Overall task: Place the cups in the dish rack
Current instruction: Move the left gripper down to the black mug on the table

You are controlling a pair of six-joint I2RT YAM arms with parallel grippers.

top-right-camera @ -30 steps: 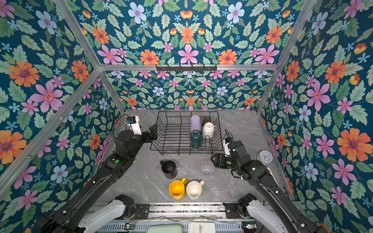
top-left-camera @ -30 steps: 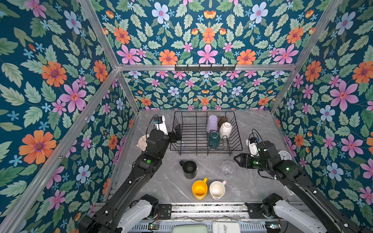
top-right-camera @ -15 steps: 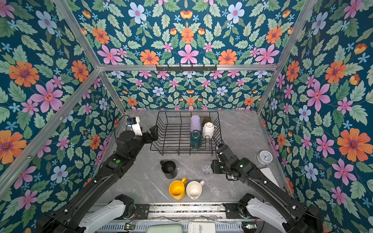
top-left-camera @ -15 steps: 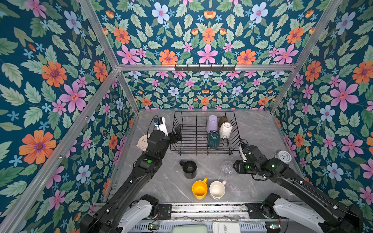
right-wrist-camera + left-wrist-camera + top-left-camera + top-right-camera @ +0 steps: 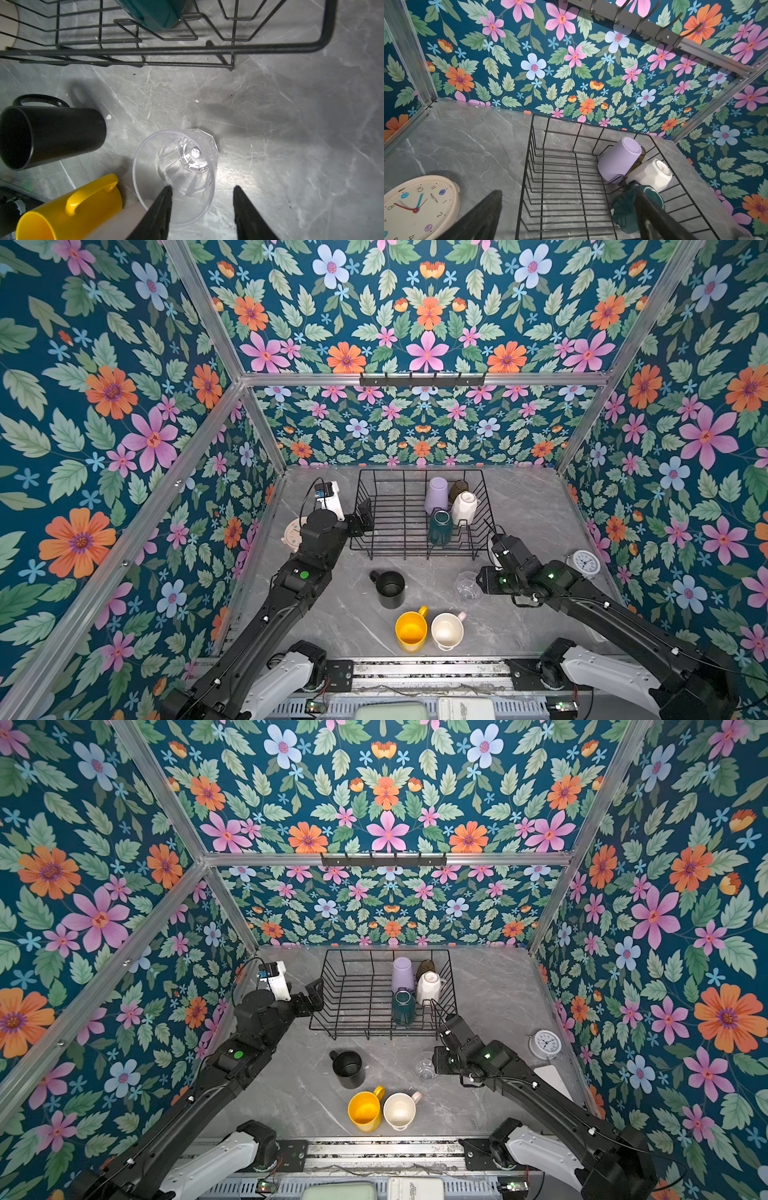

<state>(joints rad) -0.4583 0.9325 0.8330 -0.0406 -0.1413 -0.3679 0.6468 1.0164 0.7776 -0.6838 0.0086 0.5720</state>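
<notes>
The right gripper (image 5: 202,188) stood partly open. Its two black wedge-shaped fingers (image 5: 160,207) straddled the near wall of the clear glass (image 5: 176,158). One tip was over the glass's mouth and the other outside it, with a gap between that outer finger and the rim, so nothing was clamped. The glass, thin-rimmed and faceted at its base, stood upright on the grey veined table (image 5: 291,124). Just beside the inner finger stood the pale-pink mug (image 5: 446,630) and the glossy yellow mug (image 5: 68,214), with the matte black mug (image 5: 52,135) further out on that side. Beyond the fingertips ran the thick black rim of the dish rack (image 5: 187,49).

The left gripper (image 5: 365,515) was spread wide and held nothing. It hung at the rack's side wall, one finger outside the wires and the other over the basket. Ahead of it in the rack's far corner sat the lilac tumbler (image 5: 618,160) and the white mug (image 5: 652,176), both bottom-up and tilted. The olive-brown tumbler (image 5: 458,489) was behind them. The dark-green mug (image 5: 439,526) was close by the inner finger. A round cream clock (image 5: 419,207) lay beside the outer finger.
</notes>
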